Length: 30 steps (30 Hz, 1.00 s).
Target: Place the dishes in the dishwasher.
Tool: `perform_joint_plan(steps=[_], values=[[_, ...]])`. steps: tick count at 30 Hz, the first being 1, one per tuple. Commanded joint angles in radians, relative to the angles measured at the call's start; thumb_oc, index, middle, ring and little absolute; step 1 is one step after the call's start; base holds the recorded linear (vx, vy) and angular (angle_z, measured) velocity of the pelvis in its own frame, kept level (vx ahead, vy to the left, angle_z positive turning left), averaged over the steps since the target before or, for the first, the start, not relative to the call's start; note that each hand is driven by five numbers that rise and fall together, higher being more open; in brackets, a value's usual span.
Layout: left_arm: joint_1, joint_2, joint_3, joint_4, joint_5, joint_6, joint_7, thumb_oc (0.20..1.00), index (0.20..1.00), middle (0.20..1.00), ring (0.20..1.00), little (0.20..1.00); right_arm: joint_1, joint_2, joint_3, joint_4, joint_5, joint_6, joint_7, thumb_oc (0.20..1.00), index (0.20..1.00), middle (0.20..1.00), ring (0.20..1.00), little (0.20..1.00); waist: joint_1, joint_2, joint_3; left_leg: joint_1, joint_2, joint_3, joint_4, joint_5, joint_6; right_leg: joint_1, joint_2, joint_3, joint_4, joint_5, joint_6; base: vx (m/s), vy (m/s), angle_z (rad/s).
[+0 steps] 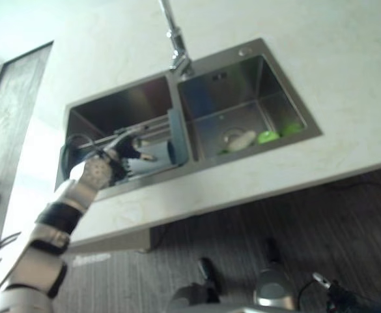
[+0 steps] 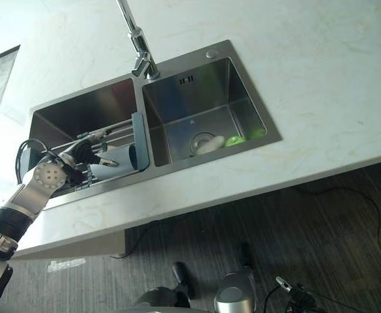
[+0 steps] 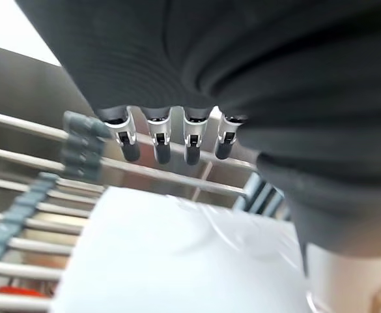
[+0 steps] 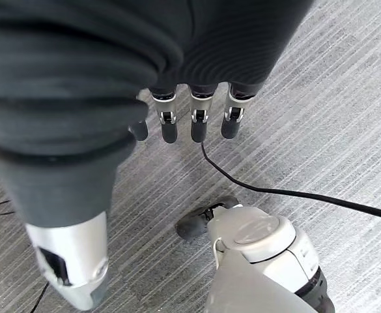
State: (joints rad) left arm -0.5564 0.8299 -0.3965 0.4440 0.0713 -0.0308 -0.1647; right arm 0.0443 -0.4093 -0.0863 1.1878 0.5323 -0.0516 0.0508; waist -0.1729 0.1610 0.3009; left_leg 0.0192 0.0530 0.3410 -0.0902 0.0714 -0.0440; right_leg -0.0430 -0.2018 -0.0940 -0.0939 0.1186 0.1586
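The left hand (image 2: 79, 154) reaches into the left basin of the double sink (image 2: 99, 107), over the wire rack (image 2: 109, 137) that spans that basin. Its fingers (image 3: 159, 140) hang relaxed and straight, dark tips just above the rack's rails, gripping nothing. Right under the palm lies a pale cup (image 2: 112, 160) on its side on the rack, up against the grey-blue rack end by the divider. The tap (image 2: 135, 39) rises from the sink's steel rim behind the divider. Over in the right basin, by the drain, sit a whitish dish (image 2: 210, 145) and two green pieces (image 2: 242, 137), close together against the front wall. The right hand (image 4: 177, 124) hangs over the striped floor (image 4: 346, 98), fingers loose, holding nothing.
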Motion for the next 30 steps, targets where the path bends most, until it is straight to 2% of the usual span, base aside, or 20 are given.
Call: perform_joint_plan(steps=[1,6,9,15,20,30], values=[[-0.101,0.064,0.001,0.020,0.035,0.010,-0.091,1.000,1.000,1.000,1.000,1.000,-0.010,-0.001,0.006,0.002,0.022,0.001,-0.001,1.000,1.000,1.000,1.000,1.000,-0.025,-0.025,-0.003,0.001,-0.051,-0.101,0.046,-0.117,0.034,-0.040,-0.007,0.056,0.042,-0.028,0.041,0.00,0.000,0.00],[-0.137,0.080,-0.041,0.022,0.051,0.042,-0.128,1.000,1.000,1.000,1.000,1.000,-0.009,-0.016,0.002,0.000,0.025,-0.001,0.006,1.000,1.000,1.000,1.000,1.000,-0.038,-0.012,-0.001,0.005,-0.054,-0.099,0.044,-0.119,0.033,-0.043,-0.007,0.067,0.042,-0.029,0.043,0.01,0.005,0.00],[-0.170,0.103,-0.091,0.046,0.170,0.011,-0.144,1.000,1.000,1.000,1.000,1.000,-0.009,-0.028,0.003,-0.002,0.028,-0.006,0.009,1.000,1.000,1.000,1.000,1.000,-0.050,-0.004,0.000,0.009,-0.058,-0.098,0.041,-0.120,0.034,-0.046,-0.006,0.080,0.041,-0.027,0.045,0.02,0.018,-0.01],[-0.195,0.125,-0.134,0.087,0.228,0.005,-0.130,1.000,1.000,1.000,1.000,1.000,-0.009,-0.040,0.005,-0.012,0.033,-0.010,0.012,1.000,1.000,1.000,1.000,1.000,-0.061,-0.001,0.011,0.004,-0.062,-0.100,0.041,-0.122,0.036,-0.057,-0.003,0.098,0.043,-0.026,0.046,0.00,0.008,-0.10],[-0.195,0.117,-0.125,0.116,0.262,0.027,-0.096,1.000,1.000,1.000,1.000,1.000,-0.007,-0.042,0.009,-0.034,0.035,-0.011,0.016,1.000,1.000,1.000,1.000,1.000,-0.064,-0.001,0.020,-0.002,-0.063,-0.101,0.039,-0.120,0.037,-0.066,-0.004,0.098,0.046,-0.026,0.045,0.00,0.001,-0.01],[-0.166,0.123,-0.088,0.185,0.285,0.017,-0.048,1.000,1.000,1.000,1.000,1.000,-0.018,-0.037,0.027,-0.055,0.037,-0.007,0.011,1.000,1.000,1.000,1.000,1.000,-0.053,-0.003,0.028,-0.012,-0.060,-0.109,0.039,-0.113,0.033,-0.071,-0.003,0.087,0.050,-0.027,0.042,-0.02,0.000,0.00]])
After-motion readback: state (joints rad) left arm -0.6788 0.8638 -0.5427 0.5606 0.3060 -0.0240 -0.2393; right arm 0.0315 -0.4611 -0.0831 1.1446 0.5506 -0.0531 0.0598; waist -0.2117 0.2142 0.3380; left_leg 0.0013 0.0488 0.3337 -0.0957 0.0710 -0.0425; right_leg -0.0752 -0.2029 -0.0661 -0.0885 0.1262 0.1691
